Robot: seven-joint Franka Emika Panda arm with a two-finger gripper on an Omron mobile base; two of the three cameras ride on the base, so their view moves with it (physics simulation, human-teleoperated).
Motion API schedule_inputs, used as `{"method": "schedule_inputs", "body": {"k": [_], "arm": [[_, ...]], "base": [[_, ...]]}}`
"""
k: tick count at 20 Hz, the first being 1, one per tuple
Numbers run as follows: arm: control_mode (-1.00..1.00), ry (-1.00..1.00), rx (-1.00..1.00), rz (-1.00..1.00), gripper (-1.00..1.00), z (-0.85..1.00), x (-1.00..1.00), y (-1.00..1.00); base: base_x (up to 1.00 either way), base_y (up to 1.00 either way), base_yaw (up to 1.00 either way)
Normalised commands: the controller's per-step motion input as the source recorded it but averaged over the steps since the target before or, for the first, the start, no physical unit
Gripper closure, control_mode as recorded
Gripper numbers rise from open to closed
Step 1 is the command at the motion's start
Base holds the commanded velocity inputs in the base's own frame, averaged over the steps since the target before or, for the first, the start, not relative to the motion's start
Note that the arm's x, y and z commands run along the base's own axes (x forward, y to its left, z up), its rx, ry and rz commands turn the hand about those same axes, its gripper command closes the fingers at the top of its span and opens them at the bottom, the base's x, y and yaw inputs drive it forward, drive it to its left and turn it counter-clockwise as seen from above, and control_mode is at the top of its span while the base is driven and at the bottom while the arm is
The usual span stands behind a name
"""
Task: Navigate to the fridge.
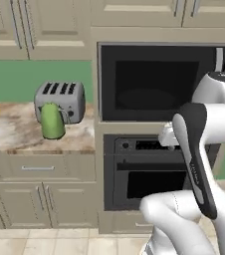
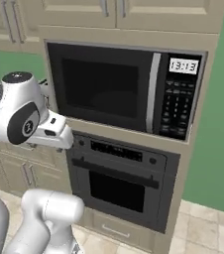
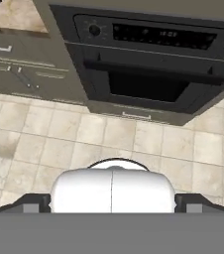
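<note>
Base faces a tall beige cabinet column with a black built-in microwave (image 2: 124,92) set in it; clock panel at the microwave's right edge reads 13:13. Directly under the microwave sits a black built-in oven (image 2: 121,181), knob and display strip along its top, long bar handle across its door. In the hand view the oven (image 3: 148,69) lies ahead and above, its handle running across the door, pale floor tiles (image 3: 44,144) below it.

Left of the microwave: a marble-topped bench (image 1: 15,132) with beige drawers and cabinet doors under it. On the bench, a grey four-slot toaster (image 1: 60,99), and a green upright container (image 1: 52,120) standing just in front of the toaster, overlapping its lower left corner. Green wall behind the bench and again right of the oven column. Beige upper cabinets (image 1: 40,22) above the microwave and bench.

White arm folded in front of the oven, elbow high beside the microwave. Jaws: finger tips barely show at the bottom corners of the hand view, wide apart, so the jaws are open.

Fridge: not located from this position; the appliances ahead are the microwave and oven.
</note>
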Motion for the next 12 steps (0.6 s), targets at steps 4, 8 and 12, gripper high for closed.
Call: {"method": "schedule_inputs", "body": {"k": [4, 8, 12], "arm": [[1.0, 0.0, 0.0, 0.0, -1.0, 0.0, 0.0, 0.0], [1.0, 0.0, 0.0, 0.0, -1.0, 0.0, 0.0, 0.0], [1.0, 0.0, 0.0, 0.0, -1.0, 0.0, 0.0, 0.0]], "base": [[-0.32, 0.42, 0.99], [-0.29, 0.28, 1.0], [-0.23, 0.26, 1.0]]}}
